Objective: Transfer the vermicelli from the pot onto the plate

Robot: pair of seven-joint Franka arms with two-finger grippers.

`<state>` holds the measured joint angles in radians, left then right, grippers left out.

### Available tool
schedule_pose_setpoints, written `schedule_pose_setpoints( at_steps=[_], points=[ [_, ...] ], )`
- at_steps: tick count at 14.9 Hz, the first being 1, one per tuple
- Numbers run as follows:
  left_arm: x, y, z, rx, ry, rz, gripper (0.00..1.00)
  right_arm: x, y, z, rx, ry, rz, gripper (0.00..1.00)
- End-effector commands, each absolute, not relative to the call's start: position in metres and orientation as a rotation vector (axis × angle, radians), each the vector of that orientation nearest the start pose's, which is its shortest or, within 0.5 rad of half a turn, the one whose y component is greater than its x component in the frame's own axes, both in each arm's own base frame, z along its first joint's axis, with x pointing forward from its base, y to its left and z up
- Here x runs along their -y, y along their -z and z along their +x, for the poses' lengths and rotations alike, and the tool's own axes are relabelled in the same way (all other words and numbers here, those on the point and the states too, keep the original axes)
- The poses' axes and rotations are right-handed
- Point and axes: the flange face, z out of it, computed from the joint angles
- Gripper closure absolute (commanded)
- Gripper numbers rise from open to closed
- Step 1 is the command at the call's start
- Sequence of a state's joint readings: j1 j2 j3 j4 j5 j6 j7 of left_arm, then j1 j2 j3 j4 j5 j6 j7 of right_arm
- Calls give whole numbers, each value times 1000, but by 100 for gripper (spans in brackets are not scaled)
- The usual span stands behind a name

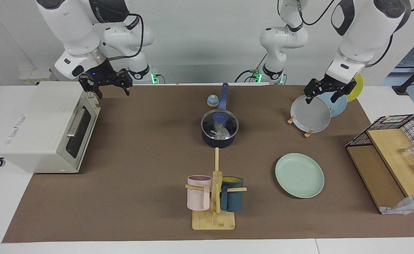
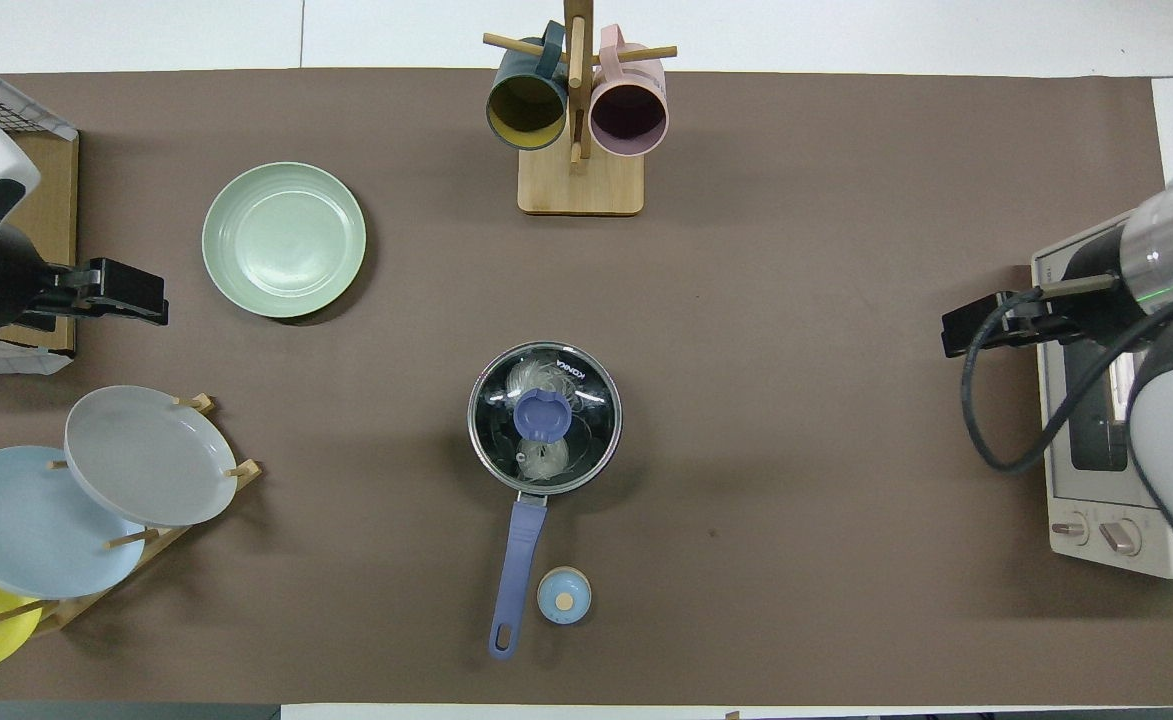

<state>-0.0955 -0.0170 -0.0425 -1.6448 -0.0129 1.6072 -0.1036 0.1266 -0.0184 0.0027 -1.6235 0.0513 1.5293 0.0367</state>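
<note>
The translucent whitish vermicelli clump (image 2: pixel 536 455) lies inside the small navy saucepan (image 1: pixel 218 140), under a glass lid with a blue knob (image 2: pixel 543 414), well apart from both grippers. Left gripper (image 1: pixel 329 92) hangs near the grey plate (image 1: pixel 310 114); right gripper (image 1: pixel 111 86) hangs beside the white toaster oven (image 1: pixel 48 127). Both jaws are spread and empty. Risk: the lid blocks access, and lifting it by the knob may slip or drag the saucepan. The mint-green plate (image 2: pixel 284 240) sits apart on the tabletop, inviting a dropped clump during the carry.

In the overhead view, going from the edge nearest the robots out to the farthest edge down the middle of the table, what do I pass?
Small blue bell beside the pot's handle → pot with its glass lid on and the vermicelli inside → bare brown mat → wooden mug stand with the teal mug and pink mug.
</note>
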Motion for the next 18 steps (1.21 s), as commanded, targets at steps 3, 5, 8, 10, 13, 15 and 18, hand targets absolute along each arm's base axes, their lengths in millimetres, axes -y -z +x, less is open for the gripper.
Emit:
schedule_pose_setpoints(
  at_steps=[3, 5, 8, 10, 13, 15, 18],
  points=[
    [73, -604, 539, -44, -27, -3166, 0, -159, -593, 547, 115, -123, -3126, 0],
    [73, -605, 539, -44, -24, -3167, 0, -207, -583, 553, 28, -137, -3125, 0],
    [73, -604, 539, -44, -27, -3166, 0, -297, -551, 548, -37, -97, -3122, 0],
    [73, -604, 539, -44, -27, -3166, 0, -351, -530, 540, -120, -31, -3097, 0],
    [73, -605, 539, -44, -24, -3167, 0, -396, -509, 523, -106, 0, -3078, 0],
    [73, -604, 539, -44, -27, -3166, 0, -405, -491, 520, -105, -18, -3096, 0],
    [73, -604, 539, -44, -27, -3166, 0, -431, -467, 503, -75, -18, -3102, 0]
  ],
)
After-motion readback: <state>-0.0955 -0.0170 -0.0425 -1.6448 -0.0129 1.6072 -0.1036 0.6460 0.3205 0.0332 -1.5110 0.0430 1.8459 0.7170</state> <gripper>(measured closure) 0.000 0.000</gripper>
